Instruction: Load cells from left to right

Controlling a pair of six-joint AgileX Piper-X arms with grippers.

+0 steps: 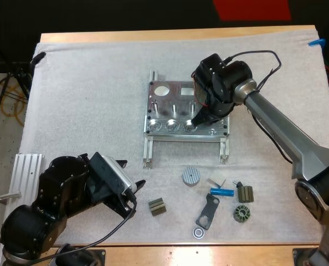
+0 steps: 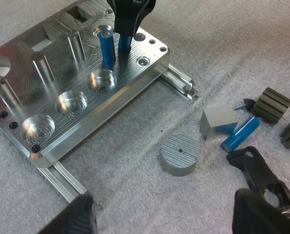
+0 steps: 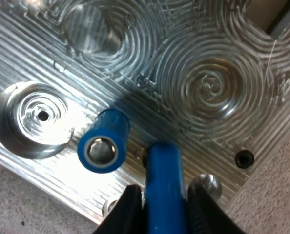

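Currently, note the right hand [image 1: 200,116] pinching a blue piece [image 3: 163,175] upright over the right end of the fixture [image 2: 116,95], just beside a cell [image 2: 106,46] standing on end there. Note also the left hand [image 2: 167,218], spread and empty, high over the mat [image 2: 135,161] short of the fixture. Expect the main hazard in the narrow gap between blue piece and cell. Avoid sideways drift during descent; otherwise risk nudging the cell and tipping it over. Cannot tell whether the cell sits fully home, so treat as loose. Watch for landing the blue piece on a rim instead of in a bore, then skewing or slipping it in the grip. Lower straight and release only once seated. Check loading order against the three empty front pockets [image 2: 72,102]; suspect a possible departure from left-to-right filling. Keep the left hand off the loose cell [image 1: 222,192] lying by the white block [image 2: 218,119], well apart from the fixture; avoid brushing it, to prevent rolling out of reach.
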